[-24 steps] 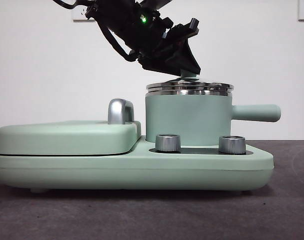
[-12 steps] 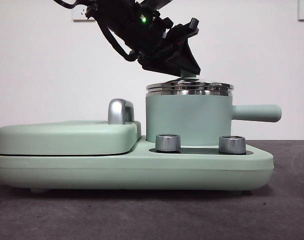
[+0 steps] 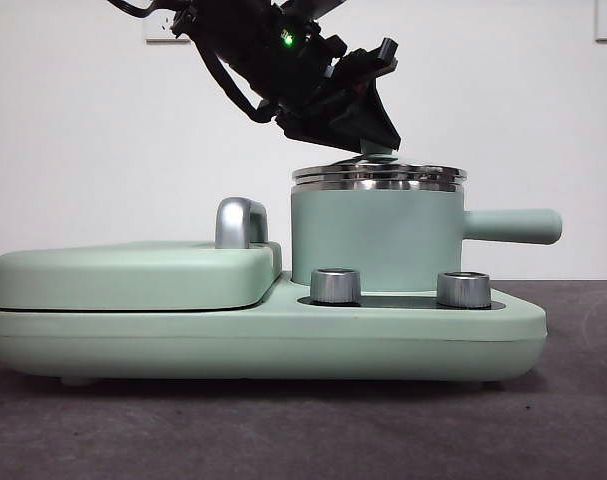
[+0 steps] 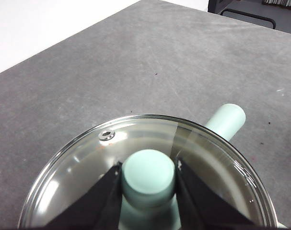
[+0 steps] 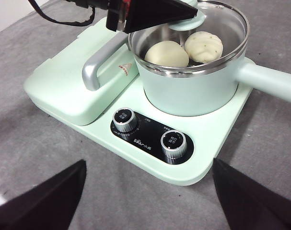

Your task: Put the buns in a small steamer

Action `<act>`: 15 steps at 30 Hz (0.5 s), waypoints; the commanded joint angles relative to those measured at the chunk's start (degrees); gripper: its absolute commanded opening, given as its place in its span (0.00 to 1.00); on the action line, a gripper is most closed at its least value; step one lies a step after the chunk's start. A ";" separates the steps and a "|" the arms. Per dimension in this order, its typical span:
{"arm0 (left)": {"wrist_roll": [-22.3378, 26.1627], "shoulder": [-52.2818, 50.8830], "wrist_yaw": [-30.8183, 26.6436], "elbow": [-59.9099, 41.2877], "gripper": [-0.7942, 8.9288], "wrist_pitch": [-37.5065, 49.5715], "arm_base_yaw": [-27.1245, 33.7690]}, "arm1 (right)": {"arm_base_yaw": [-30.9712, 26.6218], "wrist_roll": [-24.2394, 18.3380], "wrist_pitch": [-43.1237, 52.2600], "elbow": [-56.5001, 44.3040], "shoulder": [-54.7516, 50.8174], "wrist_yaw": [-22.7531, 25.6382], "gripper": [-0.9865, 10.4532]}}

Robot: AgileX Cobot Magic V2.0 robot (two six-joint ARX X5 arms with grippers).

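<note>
Left gripper [image 4: 148, 178] clamps the lid knob [image 4: 148, 173], partly hiding both buns [image 5: 167, 53] inside the small steamer [image 5: 193, 91]

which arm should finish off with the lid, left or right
Left. The left gripper is shut on the lid knob, with the glass lid on the small steamer over both buns. The right gripper hangs open, away.

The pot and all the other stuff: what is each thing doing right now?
small steamer: on the cooker base, glass lid on.
glass lid: closed, its knob pinched by the left gripper.
buns: both inside the steamer, side by side.
griddle cover: shut flat.
right gripper: open, holding nothing, back from the cooker.
</note>
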 commanded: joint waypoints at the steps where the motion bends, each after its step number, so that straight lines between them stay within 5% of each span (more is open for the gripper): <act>1: 3.02 1.84 -1.20 1.14 0.09 0.02 -0.33 | 0.55 0.46 0.50 0.59 0.26 0.26 0.45; 15: 2.99 1.77 -3.08 1.14 0.09 0.11 -0.68 | 0.55 0.63 0.48 0.59 0.26 0.28 0.45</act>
